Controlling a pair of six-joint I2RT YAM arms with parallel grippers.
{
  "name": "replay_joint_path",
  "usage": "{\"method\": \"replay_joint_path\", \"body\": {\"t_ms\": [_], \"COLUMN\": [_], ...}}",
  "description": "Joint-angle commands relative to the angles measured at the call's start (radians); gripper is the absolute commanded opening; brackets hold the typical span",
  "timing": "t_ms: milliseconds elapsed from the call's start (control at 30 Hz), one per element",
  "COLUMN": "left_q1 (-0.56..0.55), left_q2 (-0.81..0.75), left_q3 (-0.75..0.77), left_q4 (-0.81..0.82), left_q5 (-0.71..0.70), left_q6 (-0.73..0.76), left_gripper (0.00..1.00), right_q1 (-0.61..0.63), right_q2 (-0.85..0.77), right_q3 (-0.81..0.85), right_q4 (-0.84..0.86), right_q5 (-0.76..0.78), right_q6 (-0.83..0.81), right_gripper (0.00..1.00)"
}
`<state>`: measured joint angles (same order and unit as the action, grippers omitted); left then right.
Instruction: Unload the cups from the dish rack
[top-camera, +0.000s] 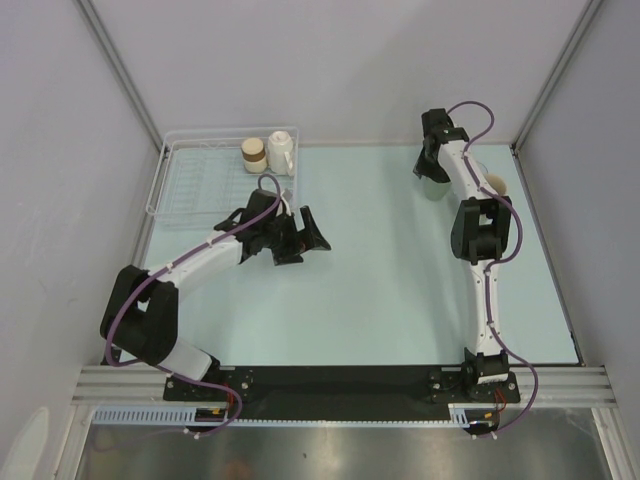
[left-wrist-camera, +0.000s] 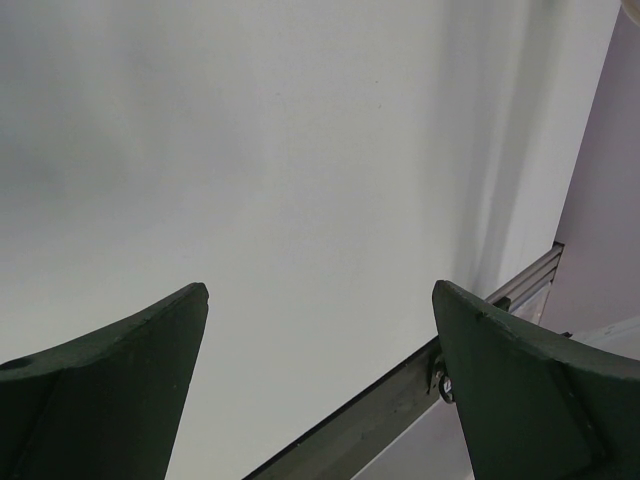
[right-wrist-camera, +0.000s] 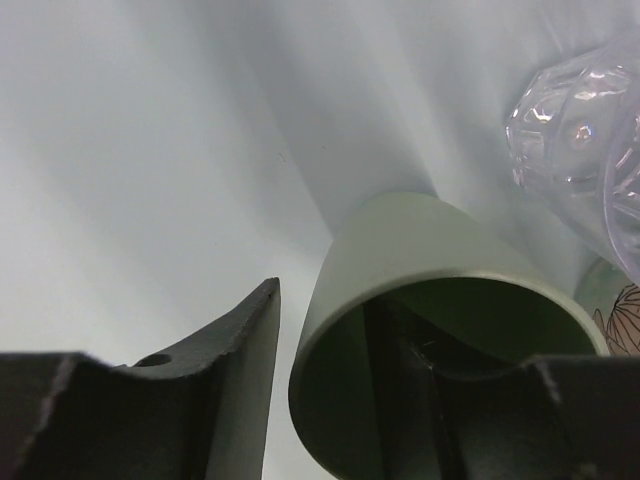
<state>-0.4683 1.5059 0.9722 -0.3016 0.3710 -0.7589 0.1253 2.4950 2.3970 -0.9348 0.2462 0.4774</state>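
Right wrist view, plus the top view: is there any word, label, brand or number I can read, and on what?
No readable text in any view.
Pale green cup: plain, no print.
Clear glass: moulded facets only.
Patterned item at the lower right edge: a line drawing, no letters.
Dish rack, beige-and-brown cup and white cup in the top view: no marking big enough to read.

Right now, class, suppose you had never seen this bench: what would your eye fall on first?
At the far right of the table, the right gripper straddles the wall of a pale green cup, one finger inside, a clear glass just beside it. In the far left corner the dish rack holds a brown-banded cup and a white cup, and the left gripper stands wide open near it.
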Motion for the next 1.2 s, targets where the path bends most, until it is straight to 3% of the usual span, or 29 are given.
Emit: {"method": "replay_joint_path", "body": {"t_ms": [0,567,667,733,800,933,1067,1167], "left_q1": [-0.016,-0.043,-0.043,-0.043,-0.038,-0.018,0.037,0.100], "left_q2": [0.004,-0.023,-0.047,-0.070,-0.061,0.074,0.209,0.321], "left_q3": [0.037,0.033,0.043,0.077,0.193,0.493,0.702,0.842], "left_q4": [0.021,0.025,0.018,-0.016,-0.074,-0.212,-0.261,-0.304], "left_q5": [0.000,-0.035,-0.092,-0.222,-0.399,-0.620,-0.699,-0.696], "left_q6": [-0.002,-0.010,0.004,0.065,0.122,0.263,0.320,0.319], "left_gripper": [1.00,1.00,1.00,1.00,1.00,1.00,1.00,1.00], "right_q1": [0.010,0.042,0.057,0.100,0.135,0.253,0.367,0.453], "right_q2": [-0.051,-0.242,-0.301,-0.400,-0.477,-0.697,-0.914,-0.998], "right_q3": [0.010,0.021,0.001,-0.051,-0.159,-0.415,-0.686,-0.771], "right_q4": [0.014,0.051,0.050,0.088,0.138,0.252,0.347,0.361], "right_q5": [0.010,0.008,-0.016,-0.019,-0.021,-0.038,-0.058,-0.084], "right_q6": [0.009,0.020,0.021,-0.002,-0.014,0.006,0.035,0.064], "right_gripper": [0.45,0.50,0.50,0.49,0.50,0.50,0.51,0.51]}}
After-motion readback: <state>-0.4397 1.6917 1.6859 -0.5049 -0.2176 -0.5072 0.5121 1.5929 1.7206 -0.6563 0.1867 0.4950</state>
